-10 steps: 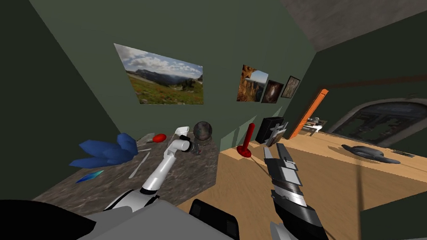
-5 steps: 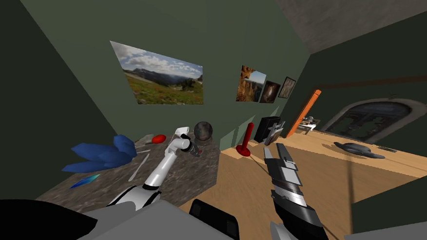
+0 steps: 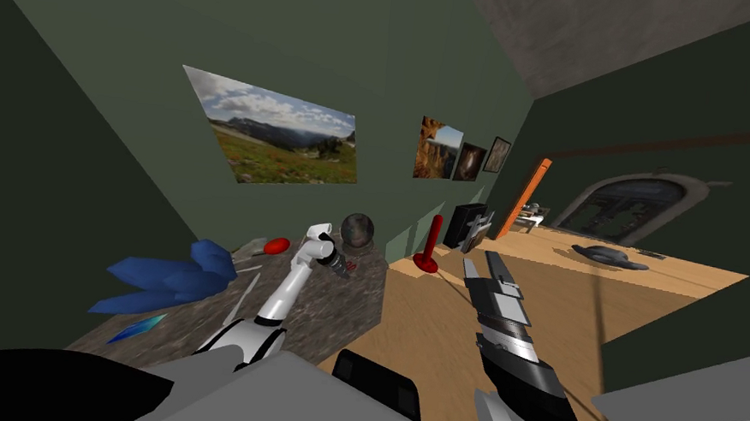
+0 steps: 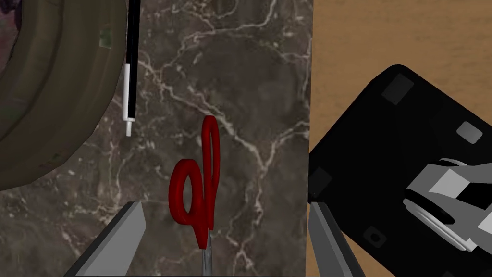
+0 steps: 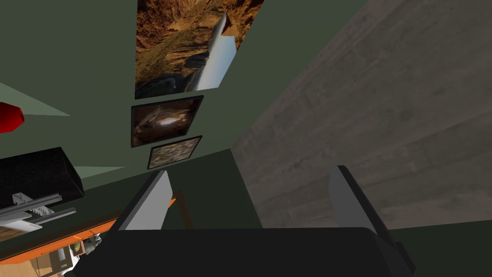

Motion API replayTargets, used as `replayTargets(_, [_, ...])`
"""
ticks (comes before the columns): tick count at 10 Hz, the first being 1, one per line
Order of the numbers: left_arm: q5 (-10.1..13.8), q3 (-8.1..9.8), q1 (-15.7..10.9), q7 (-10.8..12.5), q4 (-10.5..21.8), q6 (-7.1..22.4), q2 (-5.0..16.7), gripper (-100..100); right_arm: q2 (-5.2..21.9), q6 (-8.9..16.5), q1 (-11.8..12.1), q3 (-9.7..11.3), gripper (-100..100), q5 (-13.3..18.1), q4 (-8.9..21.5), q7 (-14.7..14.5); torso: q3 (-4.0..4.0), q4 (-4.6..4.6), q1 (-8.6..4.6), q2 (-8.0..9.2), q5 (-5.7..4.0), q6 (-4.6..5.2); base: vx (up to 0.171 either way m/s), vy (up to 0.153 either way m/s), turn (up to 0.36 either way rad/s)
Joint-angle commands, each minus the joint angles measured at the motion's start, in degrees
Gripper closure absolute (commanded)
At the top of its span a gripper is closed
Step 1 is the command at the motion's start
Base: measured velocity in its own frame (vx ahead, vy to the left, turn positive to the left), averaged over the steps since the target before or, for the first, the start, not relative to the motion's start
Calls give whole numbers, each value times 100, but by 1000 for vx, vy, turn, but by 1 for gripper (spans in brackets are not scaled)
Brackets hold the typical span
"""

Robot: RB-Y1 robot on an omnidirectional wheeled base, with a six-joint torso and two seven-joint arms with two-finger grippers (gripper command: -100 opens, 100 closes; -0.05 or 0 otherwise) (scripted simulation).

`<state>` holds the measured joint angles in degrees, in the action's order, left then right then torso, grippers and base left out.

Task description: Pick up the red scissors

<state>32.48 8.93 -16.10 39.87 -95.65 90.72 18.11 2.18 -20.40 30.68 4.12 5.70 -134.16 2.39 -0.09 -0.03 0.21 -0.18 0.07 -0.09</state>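
Observation:
The red scissors [image 4: 194, 192] lie flat on the dark marble tabletop [image 4: 250, 86], close to its edge. Their red handles point away from my hand and the grey blade runs back under it. My left gripper [image 4: 224, 207] hangs open over them, one finger on each side and neither touching. In the head view the left gripper [image 3: 341, 262] hovers over the table's far right part. My right gripper [image 3: 480, 261] is held out above the wooden floor, and its wrist view shows the right gripper [image 5: 250, 170] open and empty.
A black-and-white pen [image 4: 129, 72] and a round olive-brown object [image 4: 48, 96] lie beyond the scissors. A dark ball [image 3: 357, 229], a red object [image 3: 277, 246] and a blue leafy thing [image 3: 169, 274] share the table. A red stand [image 3: 427, 256] rises from the floor.
My head view has swung slightly, shifting the room. My left hand has edged a little to the right over the tabletop. The right arm has held still.

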Motion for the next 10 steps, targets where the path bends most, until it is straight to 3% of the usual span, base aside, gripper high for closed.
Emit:
replayTargets(1, [6, 7, -52, 62, 41, 168, 5, -100, 0, 0, 0, 0, 0, 0, 0, 0, 0, 0, 0, 0, 0, 0, -5, 46, -31])
replayTargets(4, [56, 59, -209, 254, 194, 655, 47, -100, 0, 0, 0, 0, 0, 0, 0, 0, -3, -1, 6, -5, 1, 0, 8, 66, -62])
replayTargets(6, [64, 68, -239, 250, 233, 660, 60, -100, 0, 0, 1, 0, 0, 0, 0, 0, -6, -2, 9, -11, 2, -2, 20, 55, -24])
replayTargets(7, [66, 71, -242, 259, 236, 686, 62, 0, 0, 0, 1, 0, 0, 0, 0, 0, -5, -2, -4, -9, 0, -2, 2, 7, 1])
replayTargets(8, [28, 42, -204, 142, 384, 497, 24, -100, 0, 0, 1, 0, 0, 0, 0, 0, -3, -1, -15, -5, -2, -1, 12, -19, 27])
replayTargets(10, [-10, 13, -167, 25, 532, 310, -15, -100, -1, 0, 1, 1, 0, 0, 0, 0, -5, -2, -33, -9, -6, -1, 16, -37, 29])
